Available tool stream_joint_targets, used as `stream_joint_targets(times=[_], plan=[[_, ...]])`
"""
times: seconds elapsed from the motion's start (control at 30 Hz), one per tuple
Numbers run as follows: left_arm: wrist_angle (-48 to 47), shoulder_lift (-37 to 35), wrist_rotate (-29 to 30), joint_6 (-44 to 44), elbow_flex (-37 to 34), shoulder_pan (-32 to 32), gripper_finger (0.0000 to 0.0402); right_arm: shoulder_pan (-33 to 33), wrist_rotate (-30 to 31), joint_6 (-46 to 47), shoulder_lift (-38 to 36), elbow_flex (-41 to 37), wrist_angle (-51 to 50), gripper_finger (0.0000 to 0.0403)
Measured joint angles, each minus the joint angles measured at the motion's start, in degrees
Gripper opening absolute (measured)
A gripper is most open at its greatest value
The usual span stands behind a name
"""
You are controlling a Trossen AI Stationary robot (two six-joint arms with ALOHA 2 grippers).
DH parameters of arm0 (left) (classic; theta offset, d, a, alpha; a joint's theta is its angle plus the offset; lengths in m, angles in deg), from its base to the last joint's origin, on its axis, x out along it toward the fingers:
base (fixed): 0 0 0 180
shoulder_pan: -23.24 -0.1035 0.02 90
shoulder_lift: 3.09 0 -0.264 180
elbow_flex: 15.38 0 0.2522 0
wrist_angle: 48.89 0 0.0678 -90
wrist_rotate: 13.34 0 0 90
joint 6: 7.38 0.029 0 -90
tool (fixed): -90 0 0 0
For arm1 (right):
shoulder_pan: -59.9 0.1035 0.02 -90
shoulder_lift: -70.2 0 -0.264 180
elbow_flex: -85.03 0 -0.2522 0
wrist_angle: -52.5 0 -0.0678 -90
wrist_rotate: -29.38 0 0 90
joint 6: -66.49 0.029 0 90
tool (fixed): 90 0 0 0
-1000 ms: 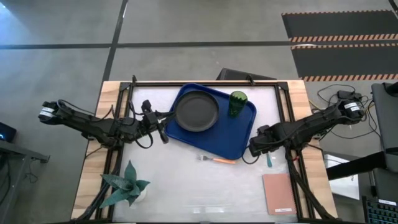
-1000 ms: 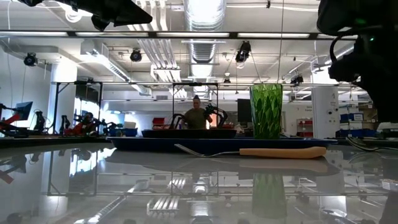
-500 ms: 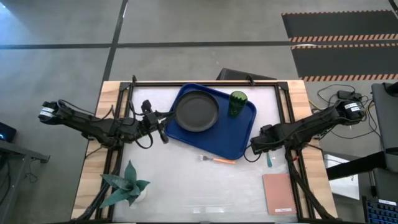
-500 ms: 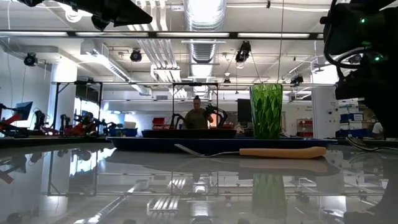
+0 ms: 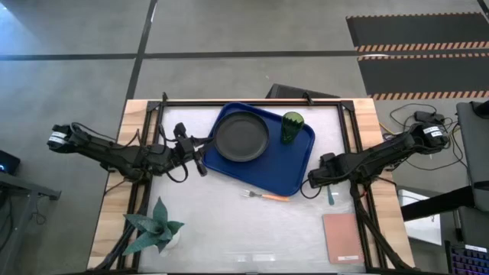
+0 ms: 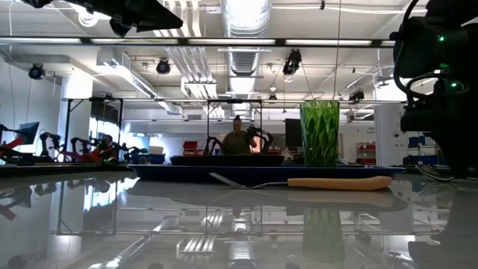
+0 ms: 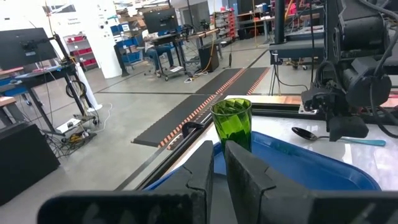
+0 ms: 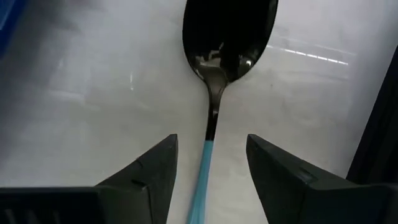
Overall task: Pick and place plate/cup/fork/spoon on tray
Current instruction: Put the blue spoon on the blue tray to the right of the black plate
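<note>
High view: plate (image 5: 242,136) and cup (image 5: 291,126) on tray (image 5: 296,176); fork (image 5: 266,196) on table just off tray's near edge. Right gripper (image 5: 325,180) over spoon (image 5: 330,197), beside tray. Left gripper (image 5: 200,166) waits at tray's left edge.

Right wrist view: fingers (image 8: 146,180) spread wide, straddling spoon (image 8: 214,68) handle, nothing gripped. Best descend centred on handle, then close.

Left wrist view: left fingers (image 7: 245,167) nearly together, empty.

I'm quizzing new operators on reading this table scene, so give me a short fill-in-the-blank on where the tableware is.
1. The plate and the cup stand on the blue ____.
2. The fork, off the tray, has an ____ handle.
3. The right gripper is open, its fingers either side of the ____'s teal handle.

Missing words: tray; orange; spoon
</note>
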Motion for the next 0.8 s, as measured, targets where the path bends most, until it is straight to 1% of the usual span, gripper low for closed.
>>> stream_joint_targets(times=[0.13, 0.3, 0.43, 0.57, 0.8], plan=[[0.0, 0.0, 0.0, 0.1, -0.2, 0.0, 0.0024, 0.0, 1.5, 0.0, 0.0, 0.0, 0.3, 0.0158], [0.1, 0.0, 0.0, 0.2, -0.2, 0.0, 0.0024, 0.0, 4.2, -0.1, 0.1, -0.7, 2.0, 0.0114], [0.7, 0.0, 0.0, 0.3, -0.3, 0.0, 0.0024, 0.0, 4.4, 1.0, 0.1, -2.1, 3.2, 0.0081], [0.9, 0.0, 0.0, 0.3, -0.3, 0.0, 0.0024, 0.0, 4.5, 1.4, 0.0, -3.2, 4.0, 0.0057], [0.9, 0.0, 0.0, 0.3, -0.4, 0.0, 0.0024, 0.0, 4.3, 0.4, 0.1, -2.5, 3.9, 0.0014]])
